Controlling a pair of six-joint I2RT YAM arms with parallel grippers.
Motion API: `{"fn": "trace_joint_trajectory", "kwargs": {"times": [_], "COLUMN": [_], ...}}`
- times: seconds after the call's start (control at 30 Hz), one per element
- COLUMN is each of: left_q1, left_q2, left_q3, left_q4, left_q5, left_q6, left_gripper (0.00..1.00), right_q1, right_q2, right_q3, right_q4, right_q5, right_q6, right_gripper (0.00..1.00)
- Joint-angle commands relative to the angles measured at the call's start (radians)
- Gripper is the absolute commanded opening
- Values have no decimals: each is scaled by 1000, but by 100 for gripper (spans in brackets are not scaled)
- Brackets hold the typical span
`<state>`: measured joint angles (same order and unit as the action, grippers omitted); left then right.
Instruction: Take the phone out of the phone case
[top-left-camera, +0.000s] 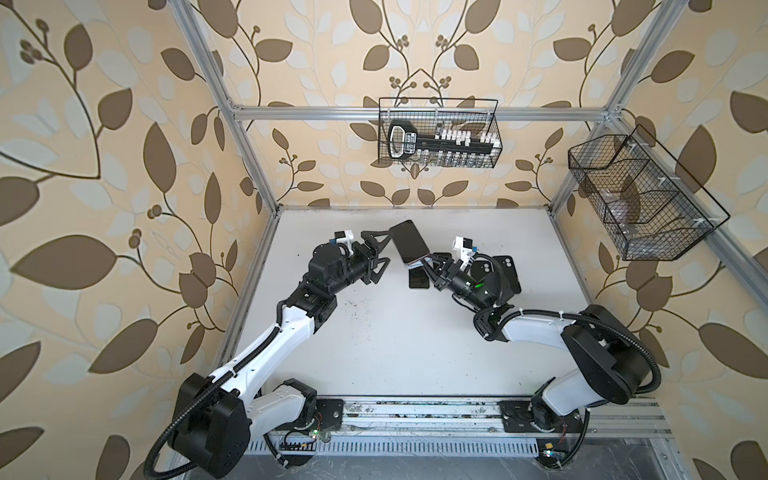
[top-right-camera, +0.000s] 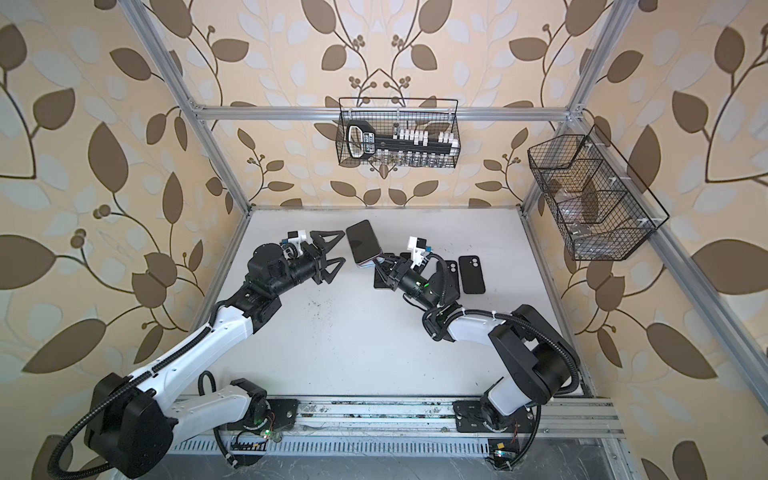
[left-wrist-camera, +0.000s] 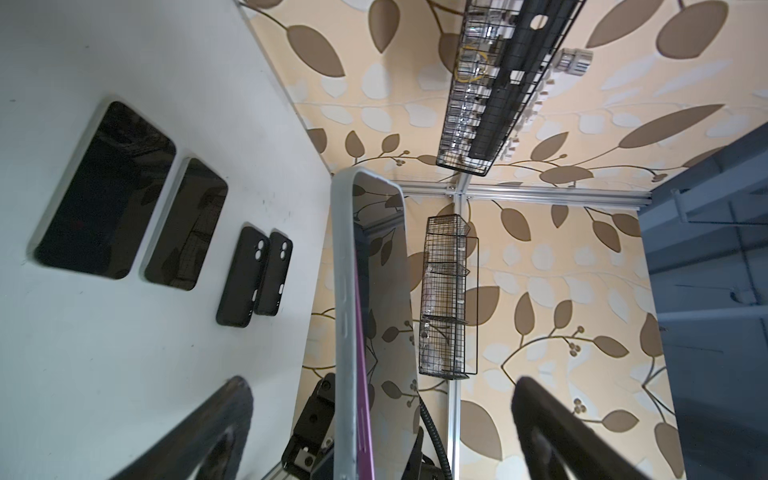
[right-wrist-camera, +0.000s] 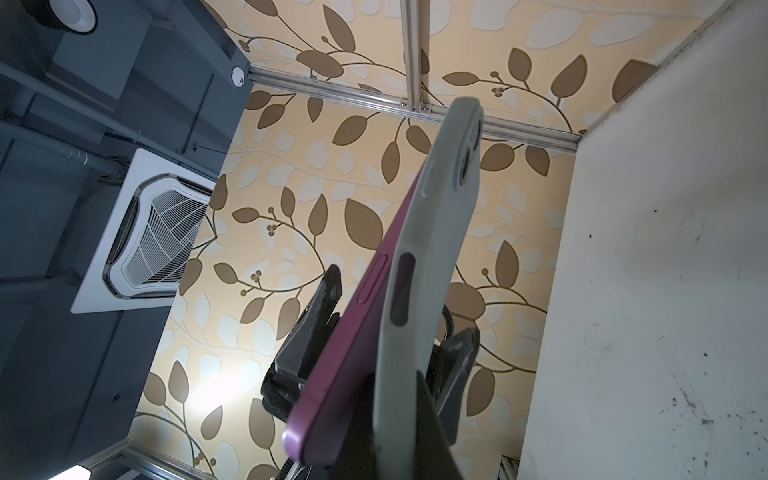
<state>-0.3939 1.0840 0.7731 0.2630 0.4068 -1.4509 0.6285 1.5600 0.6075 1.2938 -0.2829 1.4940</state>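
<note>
Clamps lower end of pale phone (top-left-camera: 409, 243) case, partly peeled from phone, in closed right gripper (top-left-camera: 428, 261), raised above table (top-left-camera: 415, 353). Holds left gripper (top-left-camera: 387, 248) wide open, empty, alongside. Obscures exact grip point behind case.

phone (top-left-camera: 409, 241): held up off the tabletop (top-left-camera: 395, 332), about 12 o'clock from its middle, sitting in the phone case (right-wrist-camera: 432, 266), with the lower end parted from it
left pincer (top-left-camera: 390, 248): at the phone's 9 o'clock, just beside it
right pincer (top-left-camera: 427, 261): at the phone's 5 o'clock, on the case's lower end
spare phones (left-wrist-camera: 104, 191): two flat on the tabletop, side by side, under the right pincer
loose cases (top-right-camera: 471, 274): two, at the spares' 3 o'clock
back basket (top-left-camera: 496, 124): on the back rail, 12 o'clock
side basket (top-left-camera: 598, 174): on the right rail, 2 o'clock
</note>
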Motion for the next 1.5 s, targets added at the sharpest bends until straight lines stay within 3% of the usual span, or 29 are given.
{"fn": "trace_joint_trajectory", "kwargs": {"times": [0.0,0.3,1.47], "left_q1": [-10,-30,-87], "left_q2": [-76,-128,-45], "left_q3": [20,-41,-12], "left_q4": [-73,29,98], "left_q5": [-14,-34,-57], "left_q6": [-53,-161,-159], "left_gripper": [99,99,99], "right_q1": [21,50,78], "right_q2": [13,77,106], "right_q3": [9,37,54], "right_q4": [128,166,194], "right_q5": [67,121,125], "right_q6": [-21,-54,-50], "right_gripper": [0,0,1]}}
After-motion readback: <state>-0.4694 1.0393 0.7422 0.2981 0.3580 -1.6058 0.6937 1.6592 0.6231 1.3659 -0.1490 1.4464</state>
